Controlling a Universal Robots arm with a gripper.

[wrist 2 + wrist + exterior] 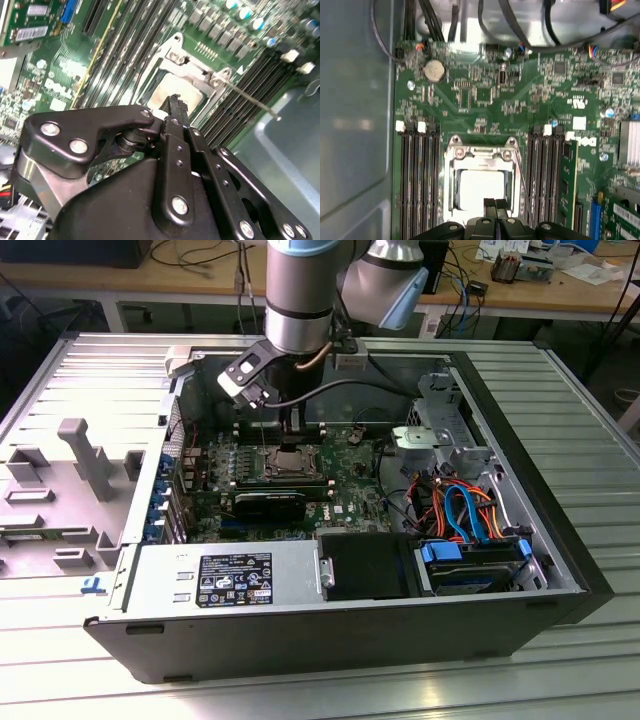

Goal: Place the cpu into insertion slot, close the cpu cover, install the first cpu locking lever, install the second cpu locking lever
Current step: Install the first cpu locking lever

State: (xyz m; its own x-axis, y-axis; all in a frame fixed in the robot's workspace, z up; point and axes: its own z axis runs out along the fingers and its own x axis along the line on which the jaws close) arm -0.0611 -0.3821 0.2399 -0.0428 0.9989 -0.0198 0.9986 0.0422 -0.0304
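The cpu lies flat in the insertion slot on the green board, its pale metal top showing in both wrist views. The cpu cover rests down around it as a silver frame. A thin locking lever slants out from the socket corner over the memory slots; in the first wrist view this lever runs along one side of the socket. My gripper hovers just above the cpu's edge, fingers pressed together with nothing between them. It also shows in the second wrist view and the exterior view.
Black memory slots flank the socket on both sides. An installed memory stick stands beyond them. The open case holds a power supply, a black shroud and a bundle of orange and blue cables. Case walls surround the board.
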